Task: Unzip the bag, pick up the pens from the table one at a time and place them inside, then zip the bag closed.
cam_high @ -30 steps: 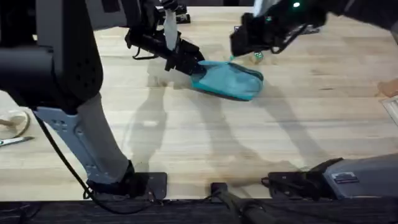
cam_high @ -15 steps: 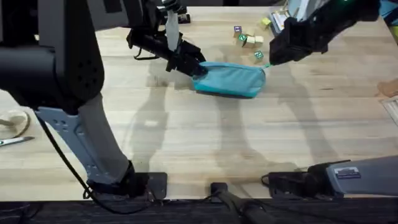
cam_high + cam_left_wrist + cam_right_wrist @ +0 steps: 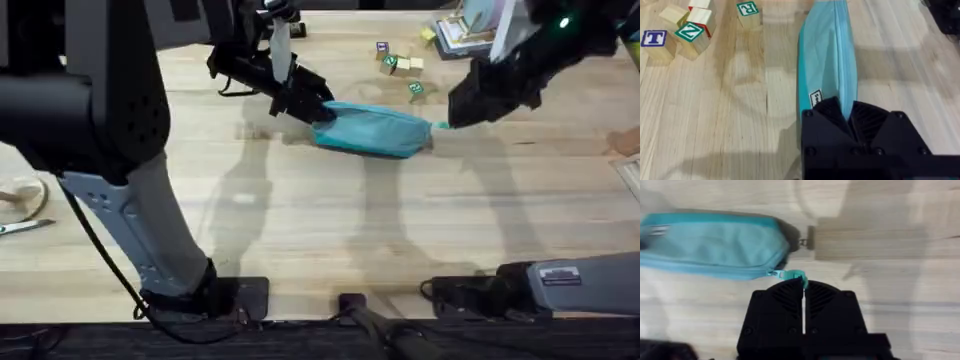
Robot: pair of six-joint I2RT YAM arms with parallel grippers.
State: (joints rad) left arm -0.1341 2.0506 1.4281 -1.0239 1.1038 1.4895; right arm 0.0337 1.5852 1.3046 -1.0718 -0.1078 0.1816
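The teal bag lies lengthwise on the wooden table, towards the back. My left gripper is shut on the bag's left end; in the left wrist view the bag stretches away from the clamped fingers. My right gripper is at the bag's right end, shut on the teal zipper pull, which sticks out just past the end of the bag. The zipper line along the bag's top looks closed. The pens are out of view.
Several lettered wooden blocks lie just behind the bag, also seen as blocks in the left wrist view. Books or cards sit at the back right. Scissors lie at the table's left edge.
My right gripper has travelled rightwards along the bag's top, from just past its middle to its right end. The bag has flattened and stretched out. The left gripper has stayed put.
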